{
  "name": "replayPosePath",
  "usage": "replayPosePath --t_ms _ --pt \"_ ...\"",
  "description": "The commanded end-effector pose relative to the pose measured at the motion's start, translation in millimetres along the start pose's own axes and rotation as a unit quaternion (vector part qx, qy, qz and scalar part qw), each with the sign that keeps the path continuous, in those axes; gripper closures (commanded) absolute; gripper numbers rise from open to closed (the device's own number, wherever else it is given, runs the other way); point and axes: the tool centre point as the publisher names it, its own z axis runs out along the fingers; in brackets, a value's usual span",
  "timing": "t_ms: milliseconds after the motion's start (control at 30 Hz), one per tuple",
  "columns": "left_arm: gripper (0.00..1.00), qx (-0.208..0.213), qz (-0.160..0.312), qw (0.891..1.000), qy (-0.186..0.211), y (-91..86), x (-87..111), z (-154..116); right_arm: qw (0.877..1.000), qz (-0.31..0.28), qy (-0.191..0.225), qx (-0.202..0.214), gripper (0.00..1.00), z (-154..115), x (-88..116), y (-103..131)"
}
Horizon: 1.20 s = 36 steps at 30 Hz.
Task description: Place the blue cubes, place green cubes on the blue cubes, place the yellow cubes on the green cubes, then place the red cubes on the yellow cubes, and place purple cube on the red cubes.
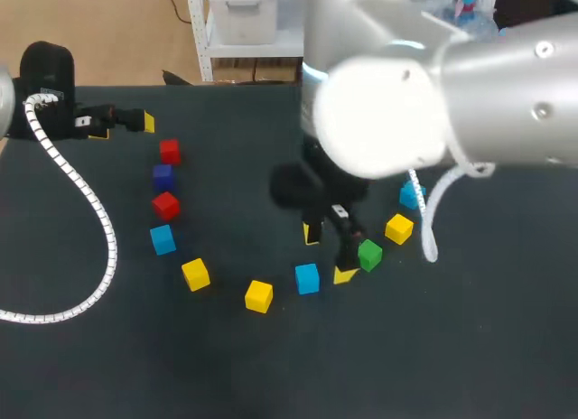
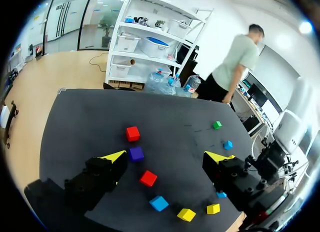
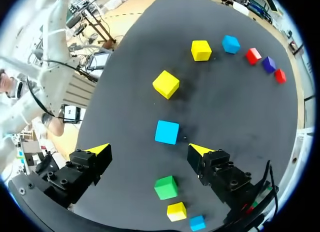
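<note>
Table: a dark flat top (image 1: 470, 347) with loose cubes lying in a curve from far left to right.
Left gripper (image 1: 124, 127): at the far left, wide open, holding nothing.
Cable: a white coiled cable (image 1: 99, 229) loops over the left of the table.
Far red cube (image 1: 170, 151): just right of the left gripper.
Purple cube (image 1: 163, 176): just nearer than the far red cube.
Near red cube (image 1: 165, 205): next in line, close to the purple cube.
Left blue cube (image 1: 163, 239): just nearer again.
Left yellow cube (image 1: 195, 274): near and right of it.
Middle yellow cube (image 1: 258, 295): nearest in the curve.
Middle blue cube (image 1: 307, 278): just right of the middle yellow cube.
Right gripper (image 1: 328, 254): over the middle of the table, wide open and empty.
Green cube (image 1: 369, 254): just beside the right gripper's right finger.
Right yellow cube (image 1: 398, 228): just beyond the green cube.
Right blue cube (image 1: 411, 195): farther again, partly behind a white cable.
Head view only: the right arm (image 1: 433, 94) covers the table's far right.
Left wrist view only: the purple cube sits just beside one yellow fingertip.
Right wrist view only: the middle blue cube lies ahead of the open fingers; the green cube shows between them, touching neither.
</note>
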Motion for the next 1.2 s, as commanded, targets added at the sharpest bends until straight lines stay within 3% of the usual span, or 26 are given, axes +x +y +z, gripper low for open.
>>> replayPosePath --t_ms 33,300,467,633,933,1200 --pt "0.0 0.003 0.0 1.0 -0.002 1.6 1.0 0.3 0.999 -0.005 0.006 0.052 0.0 5.4 -0.9 7.4" --pt "0.0 0.003 0.0 1.0 -0.002 1.6 1.0 0.3 0.996 0.032 0.064 0.054 0.0 18.8 -23.2 -3.6" --pt "0.0 0.003 0.0 1.0 -0.002 1.6 1.0 0.3 0.996 0.038 0.068 0.053 0.0 26.7 -32.2 -8.7" --pt "0.0 0.003 0.0 1.0 -0.002 1.6 1.0 0.3 0.996 0.032 0.068 0.048 0.0 29.6 -24.6 -18.3" --pt "0.0 0.003 0.0 1.0 -0.002 1.6 1.0 0.3 0.995 0.041 0.065 0.06 0.0 9.1 -14.2 -31.5" --pt "0.0 0.003 0.0 1.0 -0.002 1.6 1.0 0.3 0.995 0.08 0.041 0.048 0.0 27.5 -8.3 -30.2"
